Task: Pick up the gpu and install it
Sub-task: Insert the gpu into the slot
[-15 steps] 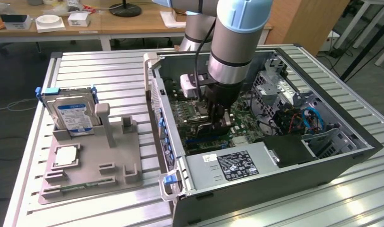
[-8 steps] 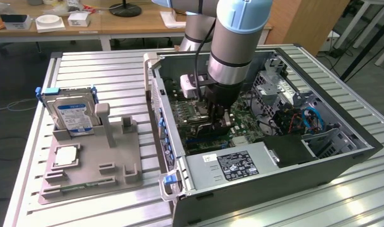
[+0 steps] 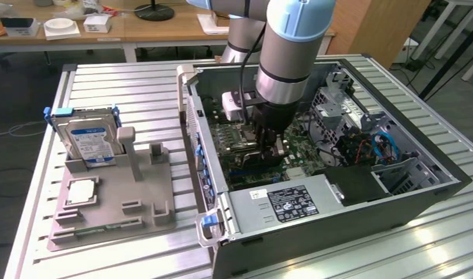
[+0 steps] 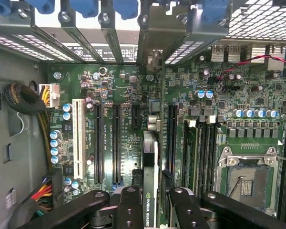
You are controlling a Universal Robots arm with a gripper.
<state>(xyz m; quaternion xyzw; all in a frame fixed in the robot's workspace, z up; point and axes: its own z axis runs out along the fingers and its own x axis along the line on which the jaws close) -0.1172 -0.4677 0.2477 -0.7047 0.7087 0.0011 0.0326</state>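
**Trainee:** What material and shape is the part between the gripper's fingers?

**Technician:** The gpu (image 4: 150,162) is a thin, flat card seen edge-on, with a pale strip along it and a printed label near the fingers (image 4: 129,210). The black, bolted fingers are opening away from its two faces. It stands upright on the green motherboard (image 4: 128,86), between the long black slots.

**Trainee:** What does the case hold?

**Technician:** The grey steel computer case (image 3: 422,197) lies open at centre frame in the exterior view. Inside are the motherboard, cable bundles, and a labelled power supply (image 3: 287,203) at lower centre.

**Trainee:** And the grey tray (image 3: 112,226) at lower left?

**Technician:** Moulded plastic. A boxy silver hard drive (image 3: 89,142) with a blue-white label stands upright in it; a small square processor chip (image 3: 81,192) lies flat below.

**Trainee:** The surroundings?

**Technician:** A ribbed aluminium table (image 3: 127,81); wooden desks (image 3: 143,29) at upper left.
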